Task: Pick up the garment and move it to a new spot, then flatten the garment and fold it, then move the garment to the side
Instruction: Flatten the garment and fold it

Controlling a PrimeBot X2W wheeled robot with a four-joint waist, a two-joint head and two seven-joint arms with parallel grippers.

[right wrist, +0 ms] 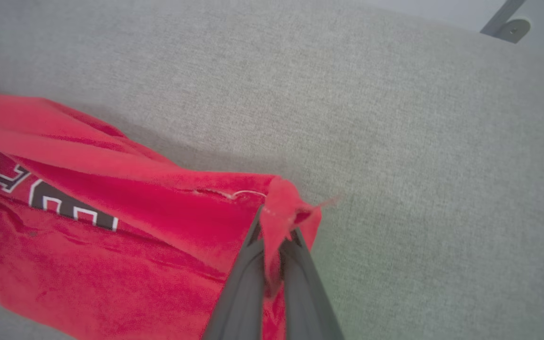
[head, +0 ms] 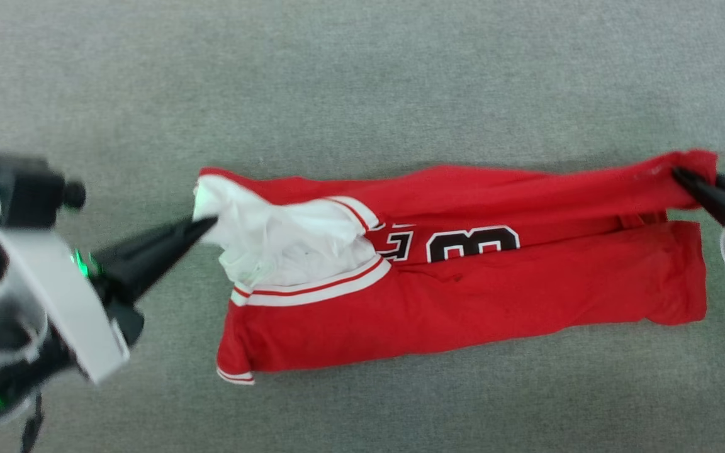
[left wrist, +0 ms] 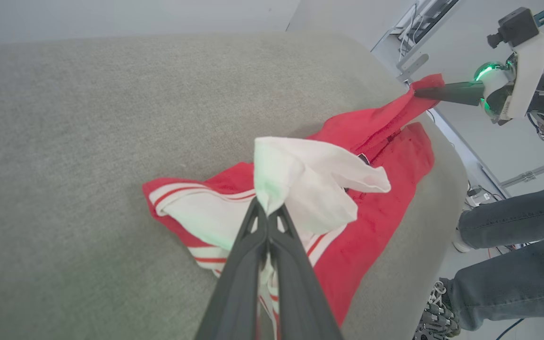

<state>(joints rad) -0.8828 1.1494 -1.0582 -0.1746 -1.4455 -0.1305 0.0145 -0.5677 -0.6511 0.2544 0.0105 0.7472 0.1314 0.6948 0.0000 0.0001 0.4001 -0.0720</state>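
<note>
White wrist shell [head: 54, 302]; green light [head: 78, 263]; black, tapered left gripper [head: 208, 221].

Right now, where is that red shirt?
In the head view the garment lies mid-picture on the grey surface, stretched between the left gripper and right gripper.

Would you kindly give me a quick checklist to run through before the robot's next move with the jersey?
1. Left gripper shut on the garment, at its white sleeve: ok.
2. Right gripper shut on its red corner: ok.
3. The garment lies flat: not ok, bunched and creased.
4. The garment within the grey surface: ok.
5. Person's legs clear of the arms: cannot tell.
</note>
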